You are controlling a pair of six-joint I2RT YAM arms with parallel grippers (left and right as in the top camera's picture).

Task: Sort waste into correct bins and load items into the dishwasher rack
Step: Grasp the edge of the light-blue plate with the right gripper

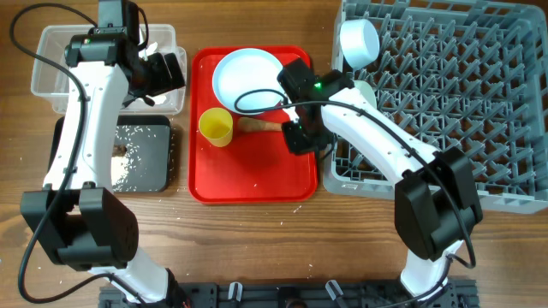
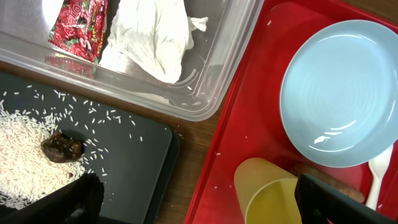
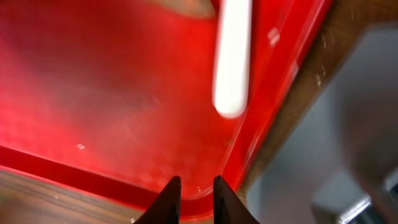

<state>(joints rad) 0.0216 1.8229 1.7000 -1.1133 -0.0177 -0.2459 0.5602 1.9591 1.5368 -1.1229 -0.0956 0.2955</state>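
In the left wrist view the red-and-white wrapper (image 2: 78, 28) and crumpled tissue (image 2: 152, 37) lie in the clear tub (image 2: 217, 81). Rice (image 2: 25, 155) and a brown lump (image 2: 62, 148) lie on the black tray (image 2: 137, 162). The light blue plate (image 1: 248, 77), yellow cup (image 1: 216, 127), brown stick (image 1: 257, 126) and white spoon (image 2: 379, 174) are on the red tray (image 1: 257, 180). One blue bowl (image 1: 360, 41) sits in the grey rack (image 1: 445, 103). My left gripper (image 1: 163, 73) is open and empty above the tub's right edge. My right gripper (image 3: 198, 199) is shut and empty, low over the red tray's right part, near the spoon handle (image 3: 233, 62).
Loose rice grains are scattered on the wood in front of the red tray (image 1: 282, 205). The rack's grey wall (image 3: 367, 124) is close to the right of my right gripper. The black tray (image 1: 141, 158) sits just in front of the clear tub (image 1: 60, 68).
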